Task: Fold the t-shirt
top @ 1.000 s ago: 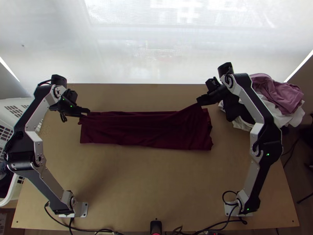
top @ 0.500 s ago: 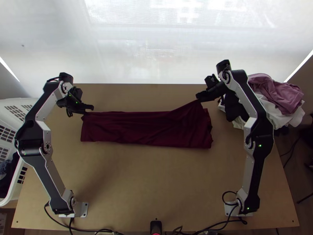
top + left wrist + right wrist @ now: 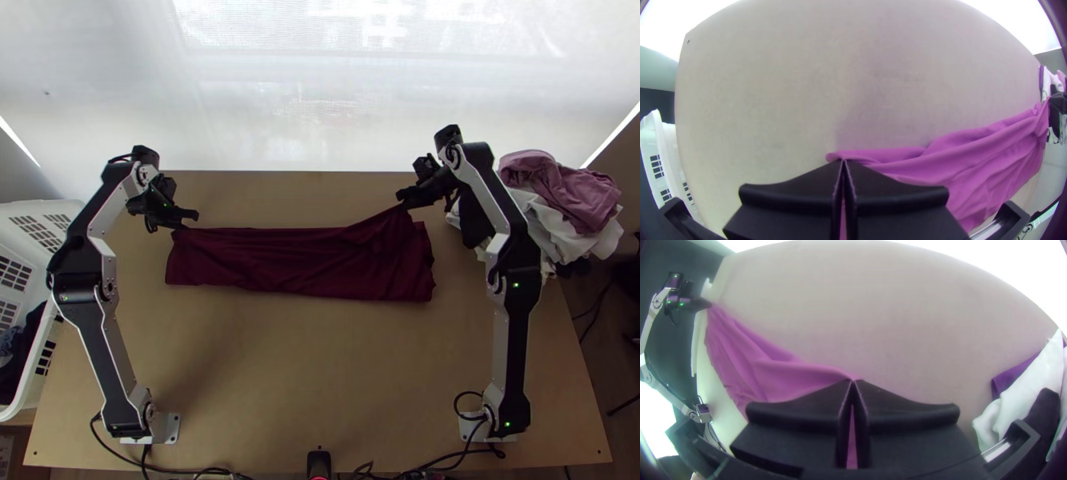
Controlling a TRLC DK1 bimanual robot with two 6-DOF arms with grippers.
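The work looks to be mid-fold, at the two-claw hold and stretch. The t-shirt (image 3: 296, 260) lies at 12 o'clock from the middle of the counter (image 3: 320, 360), a long, creased band running from 9 to 3; how many layers it has, I can't tell. The left claw (image 3: 843, 161), at 10 o'clock, is clamped on one far corner; the right claw (image 3: 853, 381), at 1 o'clock, is clamped on the other and draws its corner up into a peak. The layers at the 3 o'clock end sit unevenly.

Next, I'd judge, both corners want levelling, then carrying together toward 6 o'clock and laying down; pull unevenly and the band may skew.

The wood between the shirt's near hem and the 6 o'clock edge should give ample room. Tighter spots are the clothes pile (image 3: 560, 200) at 2, just beside the right arm, and the white basket (image 3: 34, 390) at 9.
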